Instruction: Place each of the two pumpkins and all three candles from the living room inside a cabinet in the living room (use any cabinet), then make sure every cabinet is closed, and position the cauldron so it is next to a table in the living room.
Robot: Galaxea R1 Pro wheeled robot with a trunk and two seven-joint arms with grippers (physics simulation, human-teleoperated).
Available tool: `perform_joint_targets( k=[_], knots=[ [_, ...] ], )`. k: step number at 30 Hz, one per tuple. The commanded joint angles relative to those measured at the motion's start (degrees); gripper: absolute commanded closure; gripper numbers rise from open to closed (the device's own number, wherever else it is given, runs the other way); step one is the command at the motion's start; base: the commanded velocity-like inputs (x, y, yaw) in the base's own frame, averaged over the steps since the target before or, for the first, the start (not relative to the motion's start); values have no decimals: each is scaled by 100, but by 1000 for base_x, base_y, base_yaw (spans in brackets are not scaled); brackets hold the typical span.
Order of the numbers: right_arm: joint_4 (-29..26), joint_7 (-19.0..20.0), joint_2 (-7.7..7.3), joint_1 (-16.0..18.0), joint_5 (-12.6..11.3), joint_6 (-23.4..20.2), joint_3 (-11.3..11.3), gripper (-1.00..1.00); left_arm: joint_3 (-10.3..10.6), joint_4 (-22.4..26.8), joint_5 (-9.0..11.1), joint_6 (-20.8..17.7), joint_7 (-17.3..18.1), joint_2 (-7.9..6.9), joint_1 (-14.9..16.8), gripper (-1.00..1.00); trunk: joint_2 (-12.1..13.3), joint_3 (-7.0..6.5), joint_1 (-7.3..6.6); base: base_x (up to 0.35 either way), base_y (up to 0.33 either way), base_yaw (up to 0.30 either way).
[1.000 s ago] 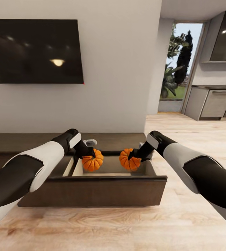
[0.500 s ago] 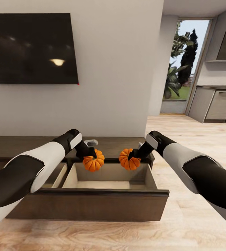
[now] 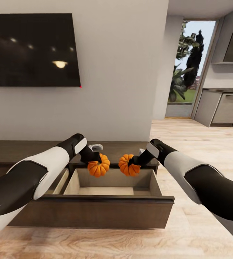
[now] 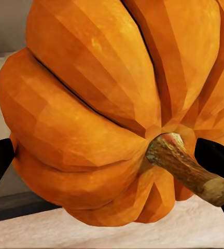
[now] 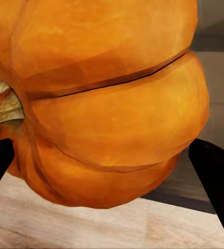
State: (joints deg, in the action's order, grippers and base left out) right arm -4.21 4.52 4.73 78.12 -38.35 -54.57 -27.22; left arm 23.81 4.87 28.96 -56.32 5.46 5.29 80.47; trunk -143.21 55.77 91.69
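Each gripper clamps one pumpkin: left gripper (image 3: 94,161) holds the left pumpkin (image 3: 98,168), right gripper (image 3: 132,164) the right pumpkin (image 3: 128,166). Both hang above the rear of the cabinet's open drawer (image 3: 94,212), which lies directly below.

Two arms, glossy black upper segments, white forearm shells, black wrists with small white side panel. Left gripper (image 3: 94,158) and right gripper (image 3: 135,161) black, grey block at each wrist. Black fingers (image 4: 215,155) blunt, matte.
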Motion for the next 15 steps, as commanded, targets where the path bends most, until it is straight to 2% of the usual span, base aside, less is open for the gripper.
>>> perform_joint_targets(
  k=[1,4,10,15],
  knots=[
    [-2,48,46,5,20,28,-28,100,54,-12,-8,80,58,-2,3,100,-3,6,-1,0,0,0],
    [48,48,108,-10,20,327,-28,100,54,-33,-10,274,60,-2,3,100,-3,6,-1,0,0,0],
    [117,47,129,-48,20,691,-29,100,54,-44,-13,328,60,-3,0,100,-3,6,-1,12,0,0],
    [122,47,133,-48,20,724,-29,100,54,-47,-14,325,60,-2,0,100,-3,6,-1,196,0,0]
  ],
)
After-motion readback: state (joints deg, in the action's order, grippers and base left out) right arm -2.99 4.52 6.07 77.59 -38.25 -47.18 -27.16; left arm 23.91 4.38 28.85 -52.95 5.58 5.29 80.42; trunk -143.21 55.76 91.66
